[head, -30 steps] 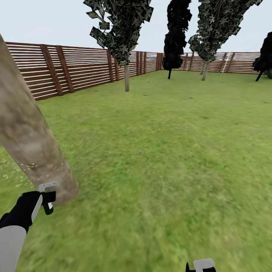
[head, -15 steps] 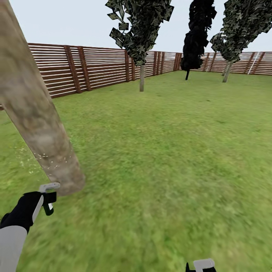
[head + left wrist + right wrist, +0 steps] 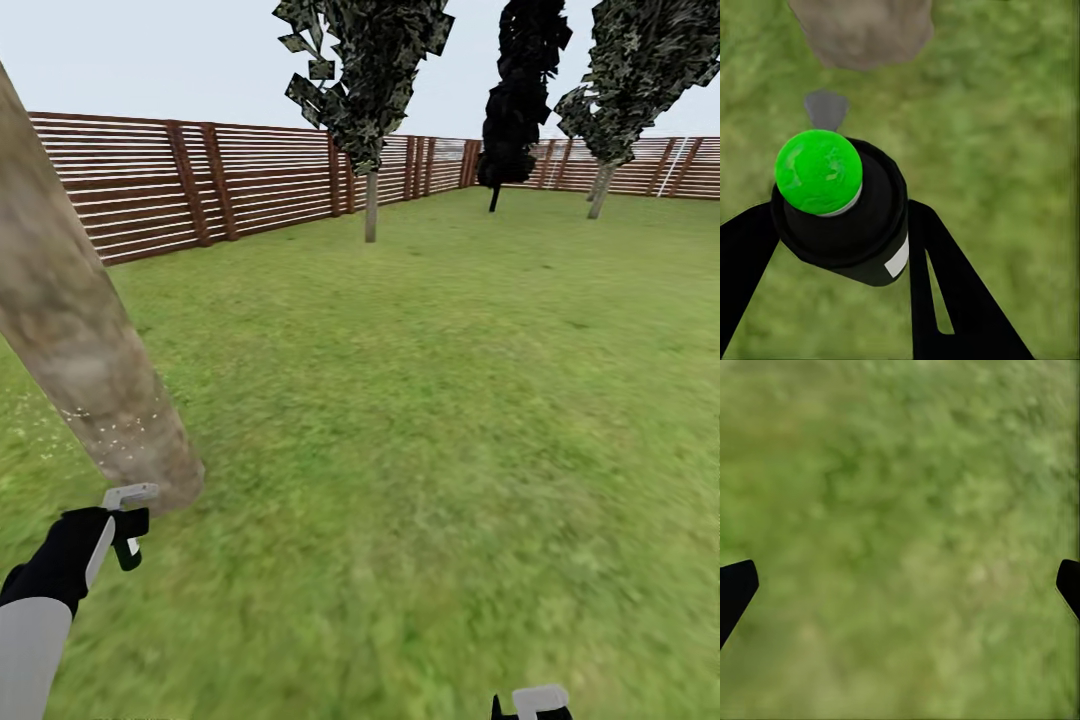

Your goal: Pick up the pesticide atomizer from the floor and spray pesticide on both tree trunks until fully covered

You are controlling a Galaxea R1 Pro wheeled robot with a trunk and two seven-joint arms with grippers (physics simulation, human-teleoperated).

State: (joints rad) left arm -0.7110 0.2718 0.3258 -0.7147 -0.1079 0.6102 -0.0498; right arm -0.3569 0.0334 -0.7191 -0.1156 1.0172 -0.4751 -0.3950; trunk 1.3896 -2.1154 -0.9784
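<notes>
1. From the head view, we see our left hand [image 3: 125,525] low at the left, just beside the base of the near tree trunk [image 3: 75,330], a thick beige-grey column leaning across the lawn [image 3: 430,420]. White pesticide speckles [image 3: 120,435] dot only the lowest stretch of bark, and a few lie on the grass beside it. A second pale-trunked tree [image 3: 370,120] stands far off by the wooden fence [image 3: 180,185], with a near-black tree [image 3: 520,90] further along.

2. In the left wrist view, our left hand is closed around the pesticide atomizer [image 3: 844,214], a dark bottle with a white label; its cap shows bright green here. One finger [image 3: 742,259] presses each side. The trunk base sits just beyond the nozzle.

3. In the right wrist view, our right hand [image 3: 900,585] is wide open and holds nothing, hanging over bare grass.

4. We judge the main risk is patchy coverage: aimed this low, the mist could keep hitting the trunk's foot or drifting onto grass, leaving the upper bark bare. Crowding in could also knock the bottle against the bark.
</notes>
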